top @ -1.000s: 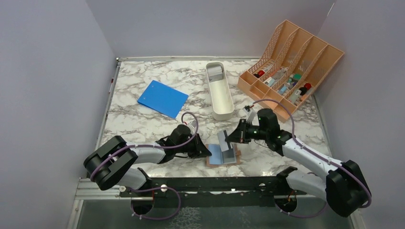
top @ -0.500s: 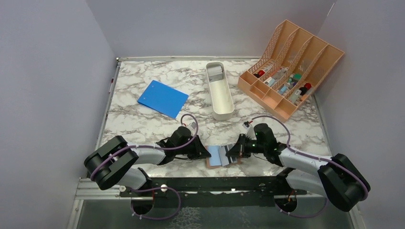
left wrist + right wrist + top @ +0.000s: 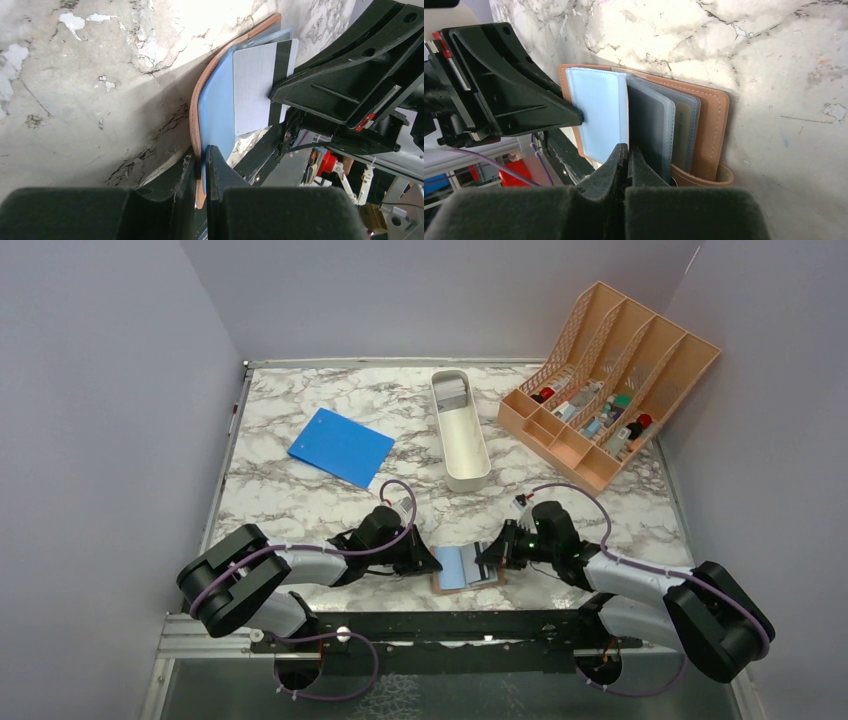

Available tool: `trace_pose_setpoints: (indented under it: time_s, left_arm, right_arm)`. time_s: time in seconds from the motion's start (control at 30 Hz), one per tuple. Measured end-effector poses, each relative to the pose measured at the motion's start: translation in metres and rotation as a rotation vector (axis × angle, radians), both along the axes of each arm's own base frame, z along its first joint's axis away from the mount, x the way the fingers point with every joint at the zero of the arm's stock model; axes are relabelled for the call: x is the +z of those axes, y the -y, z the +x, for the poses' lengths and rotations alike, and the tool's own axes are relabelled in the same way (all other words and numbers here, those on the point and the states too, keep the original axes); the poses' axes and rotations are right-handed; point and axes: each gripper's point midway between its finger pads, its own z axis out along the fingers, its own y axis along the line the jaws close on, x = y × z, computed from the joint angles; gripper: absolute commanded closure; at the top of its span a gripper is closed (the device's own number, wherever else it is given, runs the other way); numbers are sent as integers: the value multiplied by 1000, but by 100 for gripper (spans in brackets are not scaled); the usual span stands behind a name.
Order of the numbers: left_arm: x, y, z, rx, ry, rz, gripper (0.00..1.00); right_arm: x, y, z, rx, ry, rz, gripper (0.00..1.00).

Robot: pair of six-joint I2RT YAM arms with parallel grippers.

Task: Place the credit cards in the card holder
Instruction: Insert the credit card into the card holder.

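Left gripper (image 3: 201, 155) has its jaws pressed together on the near edge of the card holder (image 3: 709, 125). It pinches the brown cover and the pale blue leaf (image 3: 596, 115) as one, and the opened wallet lies on the marble-patterned table (image 3: 774, 60) between the two arms, close to their bases. Right gripper (image 3: 626, 150) is clamped on a silver-grey card (image 3: 252, 90) with a black stripe along one side. The card lies against the blue leaf, apparently aimed at the gap between that leaf and the smoky sleeves (image 3: 651, 125). I judge this card to be mid-insertion and not yet seated. A yellowish card shape shows dimly through a farther sleeve, so some may already be stowed, but I cannot tell how many remain. The holder looks soft and leather-like, with a stitched border, rounded corners and a short strap at one end. Its sleeves are thin, translucent and floppy, while the card is flat, stiff and matte.
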Motion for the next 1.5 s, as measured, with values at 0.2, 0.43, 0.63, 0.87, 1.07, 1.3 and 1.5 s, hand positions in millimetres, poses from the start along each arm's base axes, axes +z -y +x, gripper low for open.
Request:
trace_pose_setpoints:
  time_s: [0.2, 0.43, 0.63, 0.87, 1.07, 1.3, 1.5]
  left_arm:
    - [-1, -1, -1, -3, 4, 2, 84]
    - [-5, -3, -2, -6, 1, 13, 84]
    - [-10, -4, -2, -8, -3, 25, 84]
    - [-10, -3, -2, -9, 0, 24, 84]
    - [-10, -3, -1, -10, 3, 23, 84]
    - [-10, -3, -2, -11, 3, 23, 84]
    - [-10, -2, -4, -17, 3, 23, 84]
  right_arm:
    - [-1, 0, 1, -7, 9, 1, 99]
    - [-6, -3, 2, -3, 2, 14, 99]
    - [-7, -6, 3, 7, 0, 27, 99]
    - [-7, -8, 1, 26, -5, 37, 99]
    - [-7, -8, -1, 35, -6, 40, 99]
    - [-9, -8, -4, 47, -12, 36, 99]
    - [-8, -4, -8, 55, -13, 23, 99]
